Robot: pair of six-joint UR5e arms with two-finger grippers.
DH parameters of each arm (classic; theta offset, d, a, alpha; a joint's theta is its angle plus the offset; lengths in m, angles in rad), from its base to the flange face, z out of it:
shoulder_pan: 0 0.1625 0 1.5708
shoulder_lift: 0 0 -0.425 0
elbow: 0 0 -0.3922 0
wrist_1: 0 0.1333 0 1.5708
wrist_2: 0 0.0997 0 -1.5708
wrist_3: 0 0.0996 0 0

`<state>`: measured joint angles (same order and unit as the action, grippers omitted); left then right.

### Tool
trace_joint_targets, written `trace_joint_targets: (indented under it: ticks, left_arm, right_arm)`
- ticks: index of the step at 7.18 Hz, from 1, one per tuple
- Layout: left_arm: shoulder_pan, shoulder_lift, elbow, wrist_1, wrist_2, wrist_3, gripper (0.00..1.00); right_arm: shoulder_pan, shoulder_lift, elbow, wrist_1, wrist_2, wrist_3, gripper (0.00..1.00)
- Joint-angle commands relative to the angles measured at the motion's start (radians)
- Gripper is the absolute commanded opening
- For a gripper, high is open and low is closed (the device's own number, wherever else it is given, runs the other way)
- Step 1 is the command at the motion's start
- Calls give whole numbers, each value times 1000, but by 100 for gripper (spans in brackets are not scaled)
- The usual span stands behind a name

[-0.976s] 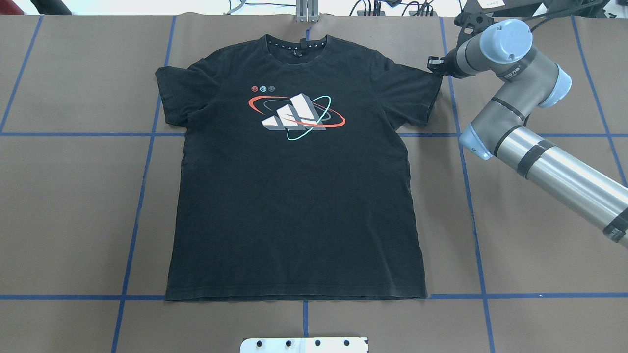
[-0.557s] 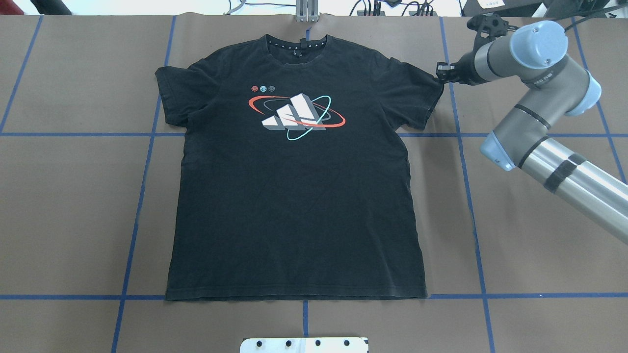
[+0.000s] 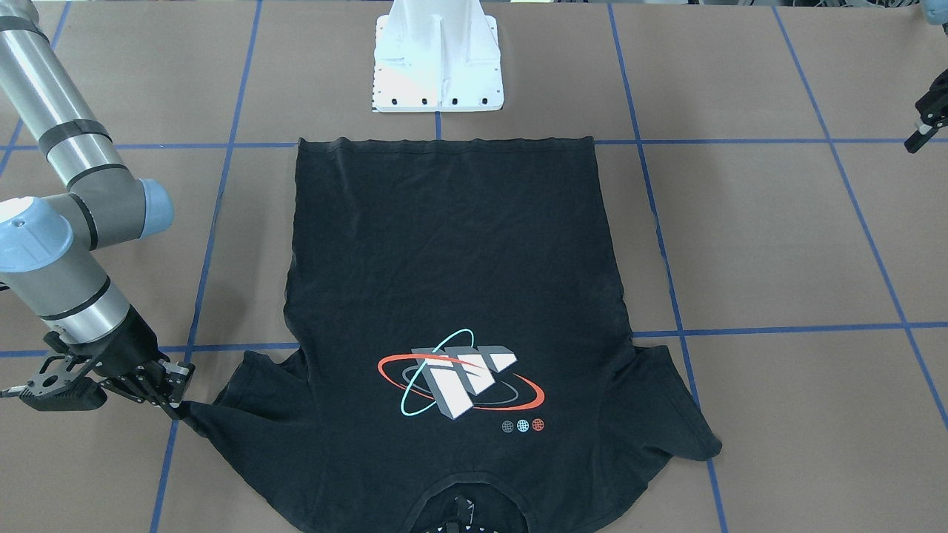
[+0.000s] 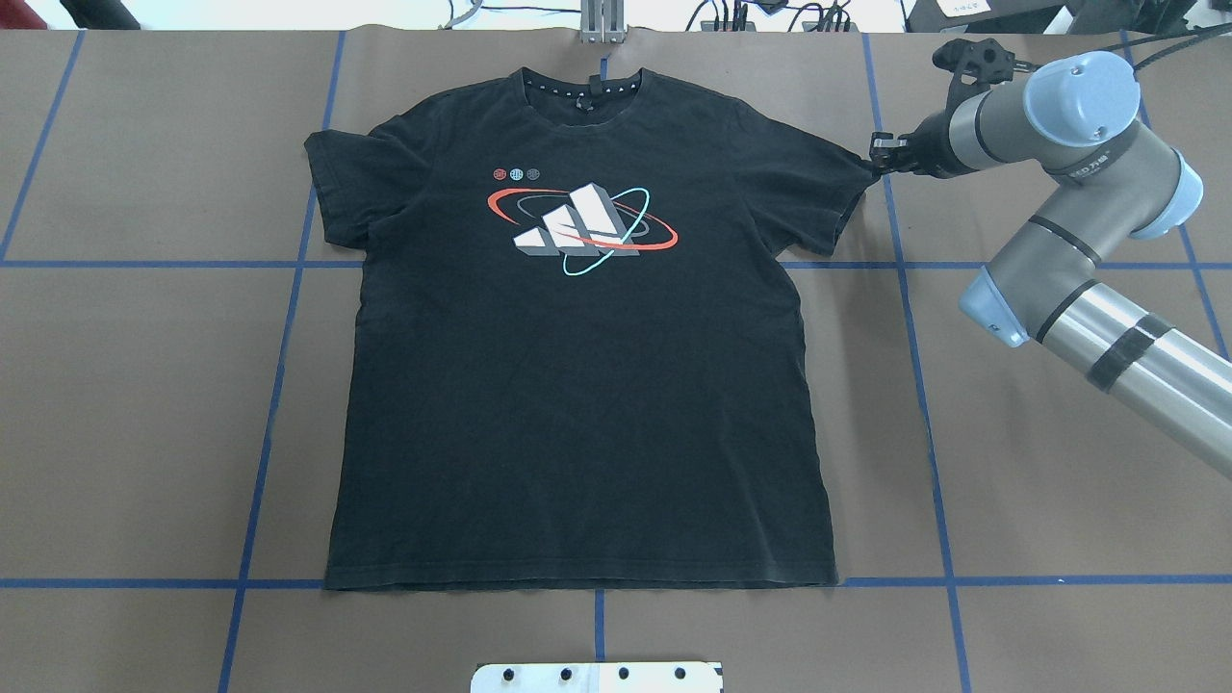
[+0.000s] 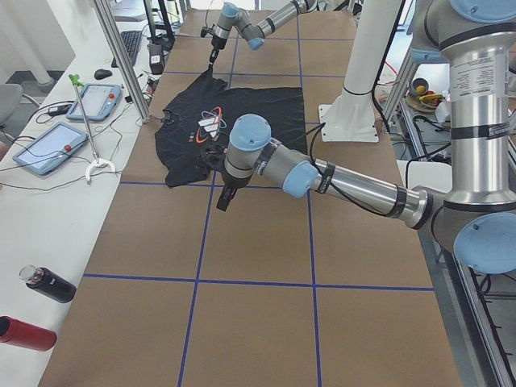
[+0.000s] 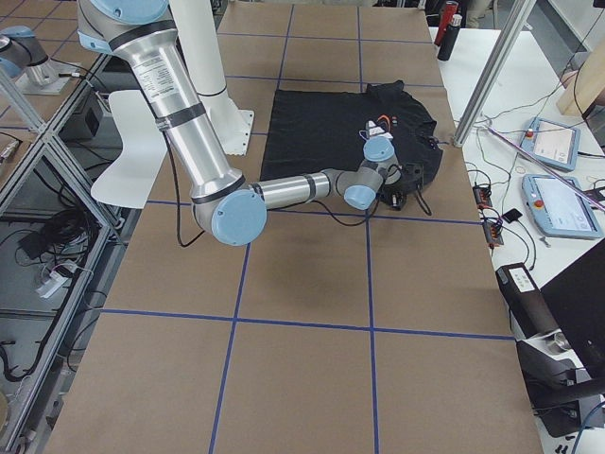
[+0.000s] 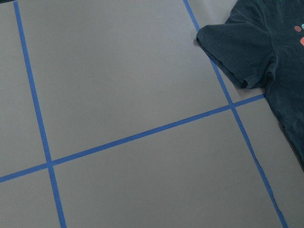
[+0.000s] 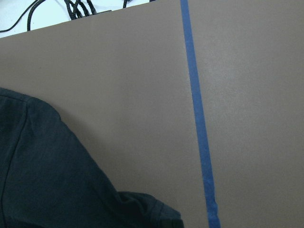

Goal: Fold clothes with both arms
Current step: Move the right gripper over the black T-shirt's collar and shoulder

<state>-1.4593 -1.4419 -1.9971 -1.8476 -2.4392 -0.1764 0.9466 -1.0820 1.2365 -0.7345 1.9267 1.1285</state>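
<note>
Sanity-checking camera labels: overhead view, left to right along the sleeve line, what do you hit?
Free sleeve → graphic → pinched sleeve → right hand → right arm.

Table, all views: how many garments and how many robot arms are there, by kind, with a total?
T-shirt: 1
Robot arms: 2, the right arm and the left arm
Total: 3

In the front-facing view the collar of the T-shirt [image 3: 444, 252] runs off the frame at 6 o'clock. The left gripper [image 3: 920, 137] sits at the 2 o'clock edge, partly cut off and too small to judge its jaws. The right arm [image 4: 1088, 308] leaves the overhead view at 3 o'clock.
</note>
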Motion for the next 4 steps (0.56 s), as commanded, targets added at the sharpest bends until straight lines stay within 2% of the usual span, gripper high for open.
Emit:
trace_joint_targets:
  ticks: [1,4]
  left_arm:
    - [0,0,-2,1,0,-2,100]
    - [2,-2,-2,1,-3,-2,100]
  right_arm:
    - [-9,49,1,-9,3,42,0]
    - [-69,195,0,-97,-6,206,0]
